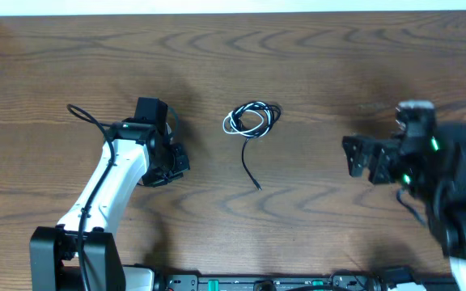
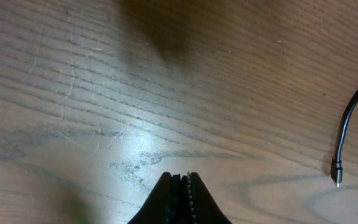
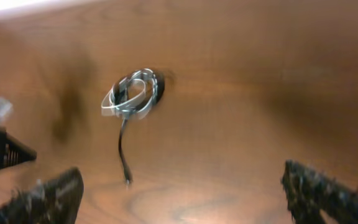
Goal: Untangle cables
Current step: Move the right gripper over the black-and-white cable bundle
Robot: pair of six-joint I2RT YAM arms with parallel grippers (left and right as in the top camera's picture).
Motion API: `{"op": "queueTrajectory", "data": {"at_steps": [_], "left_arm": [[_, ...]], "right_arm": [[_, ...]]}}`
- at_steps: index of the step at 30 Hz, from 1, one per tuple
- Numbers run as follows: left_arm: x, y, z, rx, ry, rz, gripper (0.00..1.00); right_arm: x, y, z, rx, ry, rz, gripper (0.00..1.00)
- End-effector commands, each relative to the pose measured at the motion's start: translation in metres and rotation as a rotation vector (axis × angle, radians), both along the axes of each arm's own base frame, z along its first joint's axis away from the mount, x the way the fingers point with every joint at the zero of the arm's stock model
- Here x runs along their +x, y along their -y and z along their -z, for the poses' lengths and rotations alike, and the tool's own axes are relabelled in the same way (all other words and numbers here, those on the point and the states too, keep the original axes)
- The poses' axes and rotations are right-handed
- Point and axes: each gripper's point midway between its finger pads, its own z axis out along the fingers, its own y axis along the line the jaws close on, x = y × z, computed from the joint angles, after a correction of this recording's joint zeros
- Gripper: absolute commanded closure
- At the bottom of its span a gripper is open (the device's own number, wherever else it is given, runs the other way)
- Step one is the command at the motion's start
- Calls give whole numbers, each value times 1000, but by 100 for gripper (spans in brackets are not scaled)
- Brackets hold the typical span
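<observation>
Cables [image 1: 252, 120] are lying coiled mid-table [image 1: 314, 65], one black tail [image 1: 250, 168] trailing nearward. They're looking light and floppy, so I'm betting on pinching that tail. Left gripper [image 2: 182, 186] is sitting closed and empty, right gripper [image 3: 182, 177] is gaping wide.

A brown wood-grain table [image 1: 314, 65] meets a pale far edge.

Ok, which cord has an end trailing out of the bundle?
The black cord: one end trails out loose, plug free, while the white cord lies coiled.
</observation>
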Motion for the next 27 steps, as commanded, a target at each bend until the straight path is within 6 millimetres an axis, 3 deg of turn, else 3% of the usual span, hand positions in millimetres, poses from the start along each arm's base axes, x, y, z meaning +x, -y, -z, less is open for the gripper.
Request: {"op": "queueTrajectory", "data": {"at_steps": [1,8,16,19,20,21,22,24,27], "left_arm": [[-3,-2,3,15,-12,-2,92],[-3,-2,3,14,-11,-1,92],[-2,-2,3,14,-8,-2,92],[-2,-2,3,14,-8,-2,92],[-2,-2,3,14,-8,-1,92],[-2,-2,3,14,-8,-2,93],[-2,-2,3,14,-8,-2,92],[-2,-2,3,14,-7,-2,93],[-1,-2,3,13,-4,-2,92]], "right_arm": [[7,-10,14,24,-151,-27,1],[14,-17,89,6,-509,-37,1],[36,-27,142,61,-686,20,1],[39,-35,152,101,-721,9,1],[42,-38,155,119,-724,-1,10],[45,-41,157,132,-724,-8,26],[48,-44,159,144,-723,-16,47],[53,-47,166,174,-743,21,99],[55,-53,175,213,-800,109,99]]}}
